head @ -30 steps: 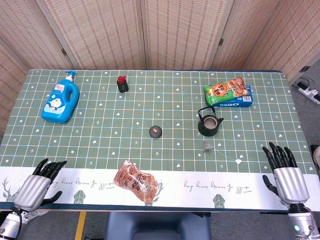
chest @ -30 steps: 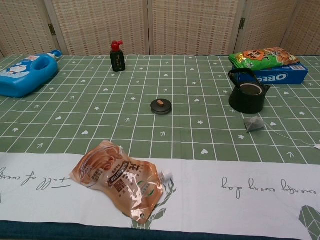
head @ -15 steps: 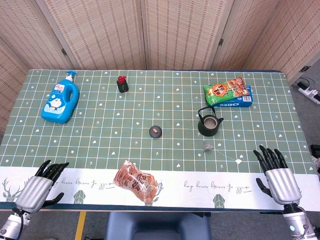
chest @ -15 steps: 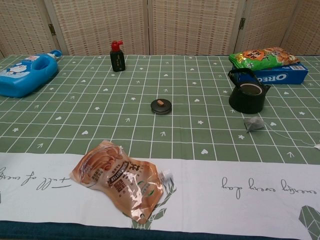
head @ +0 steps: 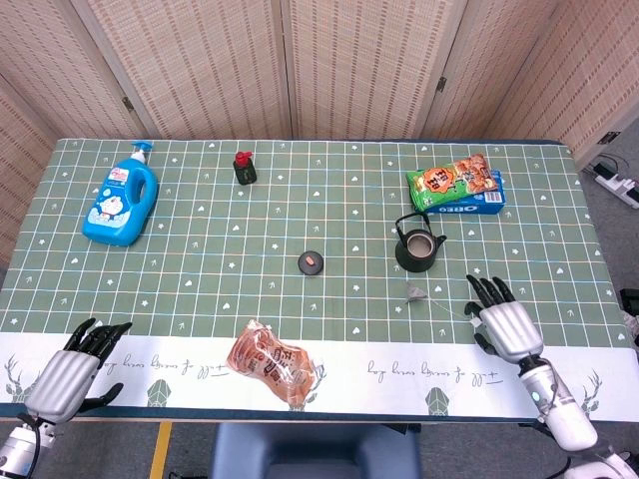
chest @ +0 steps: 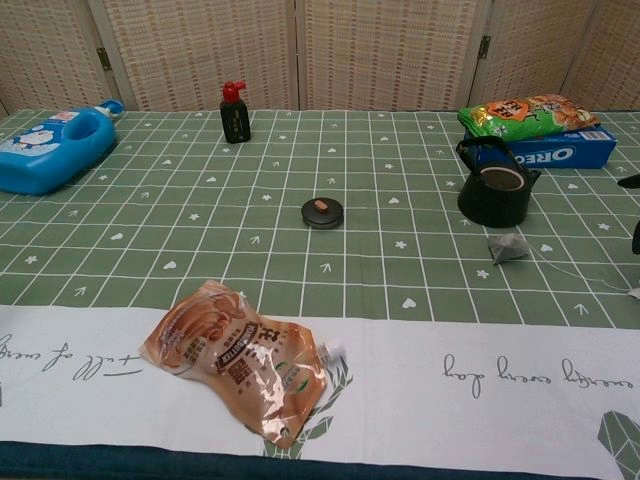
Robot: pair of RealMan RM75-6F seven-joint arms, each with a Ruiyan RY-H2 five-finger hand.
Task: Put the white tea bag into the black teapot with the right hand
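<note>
Nothing of the task is done yet — the white tea bag (head: 414, 292) lies flat on the desk (head: 200, 249), just on the near side of the black teapot (head: 418, 246), apart from it, its string trailing toward the desk's right edge. The teapot stands open toward the right side of the desk; its lid (head: 311, 262) sits well apart, near the middle. The right hand (head: 504, 327) hovers over the near right part of the desk, fingers (head: 489, 291) released and spread, holding nothing, a little to the right of the tea bag. The left hand (head: 68, 372) rests at the near left corner, fingers loosely apart and empty. Everything remains — reaching the bag, pinching it, lifting, and dropping it into the pot.
</note>
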